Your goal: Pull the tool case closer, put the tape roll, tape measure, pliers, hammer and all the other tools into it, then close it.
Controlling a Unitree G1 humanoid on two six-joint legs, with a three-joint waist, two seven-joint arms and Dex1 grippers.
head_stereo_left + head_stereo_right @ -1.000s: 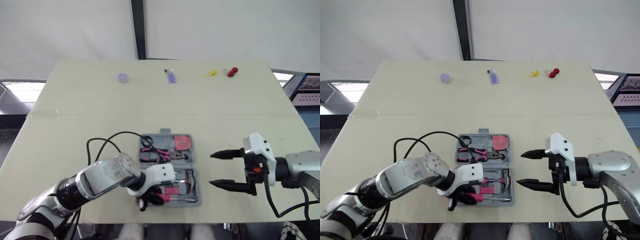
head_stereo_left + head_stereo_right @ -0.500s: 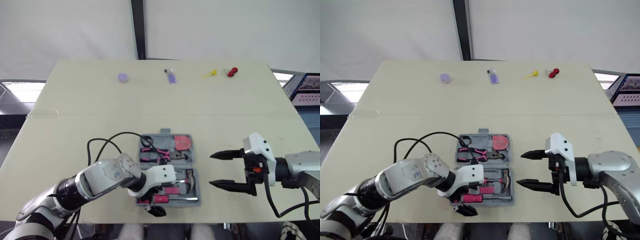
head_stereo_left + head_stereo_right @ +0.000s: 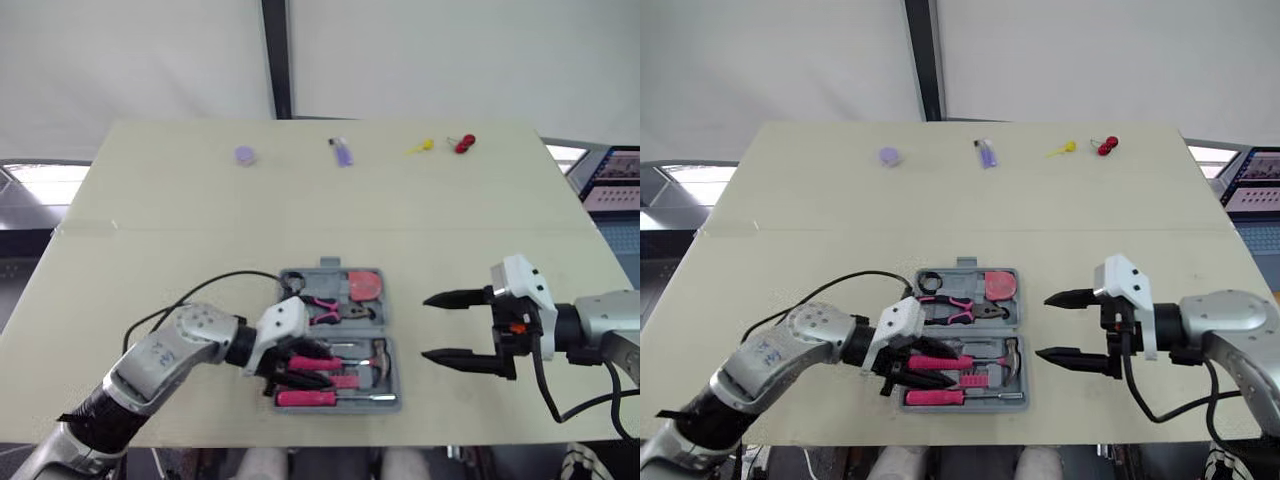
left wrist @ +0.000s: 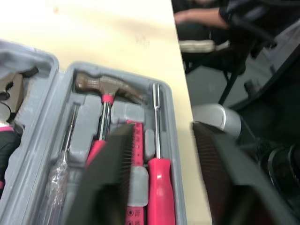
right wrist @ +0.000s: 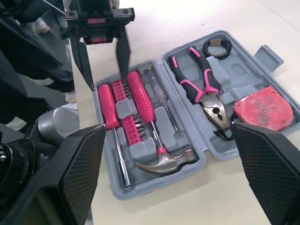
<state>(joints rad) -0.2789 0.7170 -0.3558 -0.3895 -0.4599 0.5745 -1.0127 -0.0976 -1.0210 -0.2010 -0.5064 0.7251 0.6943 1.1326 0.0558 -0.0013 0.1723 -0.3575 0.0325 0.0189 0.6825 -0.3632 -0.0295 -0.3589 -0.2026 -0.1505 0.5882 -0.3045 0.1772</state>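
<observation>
The grey tool case [image 3: 392,372] lies open near the table's front edge. Its far half holds a black tape roll [image 3: 292,283], pink-handled pliers [image 3: 322,308] and a red tape measure [image 3: 363,285]. In the near half lie the hammer [image 3: 362,352], a strip of bits and a pink screwdriver [image 3: 320,398]. My left gripper [image 3: 312,368] hovers open over the near half from the case's left side, its fingers [image 4: 112,154] straddling the screwdriver [image 4: 158,187] without gripping it. To the right of the case my right gripper [image 3: 450,328] stands open and apart from it.
Along the far edge of the table [image 3: 150,230] lie a small purple disc [image 3: 245,154], a purple stick-shaped item [image 3: 342,152], a yellow piece [image 3: 419,147] and a red piece [image 3: 464,143]. A black cable [image 3: 200,290] loops over my left arm. The case sits close to the front table edge.
My left gripper came back from the case's front edge to its left side, over the near half. The pink screwdriver now lies in the front slot. The right gripper barely shifted.
</observation>
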